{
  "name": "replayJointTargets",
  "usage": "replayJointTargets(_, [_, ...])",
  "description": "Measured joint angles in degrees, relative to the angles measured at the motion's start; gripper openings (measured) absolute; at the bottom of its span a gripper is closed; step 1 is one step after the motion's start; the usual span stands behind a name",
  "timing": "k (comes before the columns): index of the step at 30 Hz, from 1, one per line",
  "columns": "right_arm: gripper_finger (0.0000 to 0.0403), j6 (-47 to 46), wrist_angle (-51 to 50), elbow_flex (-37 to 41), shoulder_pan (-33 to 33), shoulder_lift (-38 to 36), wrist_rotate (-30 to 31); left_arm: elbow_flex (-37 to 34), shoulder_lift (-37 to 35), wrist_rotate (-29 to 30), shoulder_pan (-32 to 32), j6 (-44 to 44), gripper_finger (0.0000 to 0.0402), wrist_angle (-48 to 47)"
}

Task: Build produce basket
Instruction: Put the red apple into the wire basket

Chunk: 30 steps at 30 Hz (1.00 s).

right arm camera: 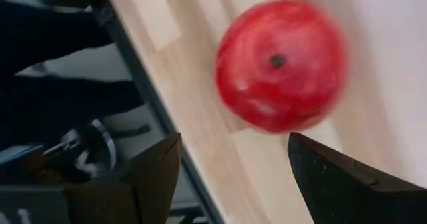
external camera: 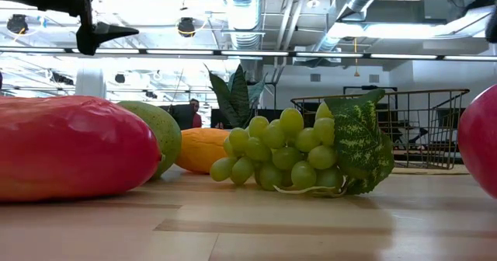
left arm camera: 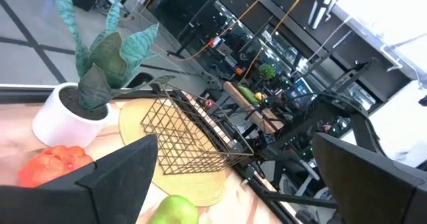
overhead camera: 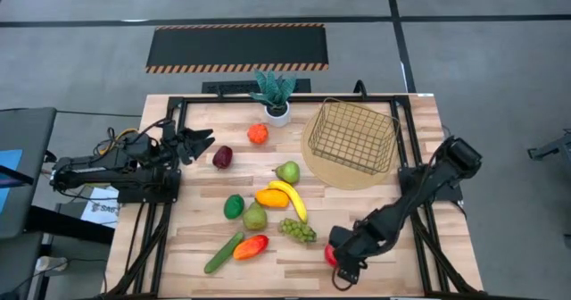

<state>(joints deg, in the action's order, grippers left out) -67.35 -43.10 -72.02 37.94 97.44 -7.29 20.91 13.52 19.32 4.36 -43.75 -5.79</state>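
Observation:
The gold wire basket stands on a round tan mat at the far right. The produce lies loose mid-table: purple plum, orange, pear, banana, lime, grapes, cucumber, orange-red pepper. A red apple lies on the table near the front edge. My right gripper is open just by it; in the right wrist view the apple lies beyond the open fingers. My left gripper is open and empty, left of the plum.
A spiky green plant in a white pot stands at the far edge beside the basket. A black frame runs around the tabletop. In the low view the grapes and the pepper fill the foreground.

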Motion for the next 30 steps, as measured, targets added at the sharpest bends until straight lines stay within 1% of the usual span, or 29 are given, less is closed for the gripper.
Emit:
replayJointTargets(4, [0.0299,0.0,-6.2,-1.3,0.1,-2.6,2.8,0.0,0.0,0.7,0.0,-0.6,0.0384,-0.4])
replayJointTargets(6, [0.0307,1.1,-6.5,-1.3,-0.4,-4.1,2.8,0.0,0.0,1.4,0.0,-0.9,0.0384,-1.5])
replayJointTargets(8, [0.0324,3.5,-6.4,-1.3,-0.9,-5.0,2.8,0.0,0.0,2.0,0.0,-2.0,0.0384,-2.1])
replayJointTargets(11, [0.0361,7.6,-4.9,-1.3,-1.9,-5.4,2.9,0.0,0.0,2.4,0.0,-3.6,0.0384,-3.7])
replayJointTargets(13, [0.0384,8.7,-5.1,-1.3,-2.4,-5.3,2.9,0.0,0.0,2.4,0.0,-4.4,0.0384,-4.7])
replayJointTargets(15, [0.0396,8.8,-4.6,-1.3,-3.0,-4.5,2.9,0.0,0.0,2.4,0.0,-5.0,0.0384,-5.0])
replayJointTargets(19, [0.0389,11.7,-3.6,-1.4,-3.5,-3.6,2.9,0.0,0.0,2.4,0.0,-4.8,0.0384,-5.4])
replayJointTargets(25, [0.0397,13.7,-2.4,-1.3,-3.7,-1.5,6.4,0.0,0.0,2.3,0.0,-4.8,0.0384,-6.5])
replayJointTargets(30, [0.0397,13.9,-0.2,-1.3,-3.0,2.1,6.2,0.0,0.0,2.3,0.0,-5.0,0.0384,-7.4])
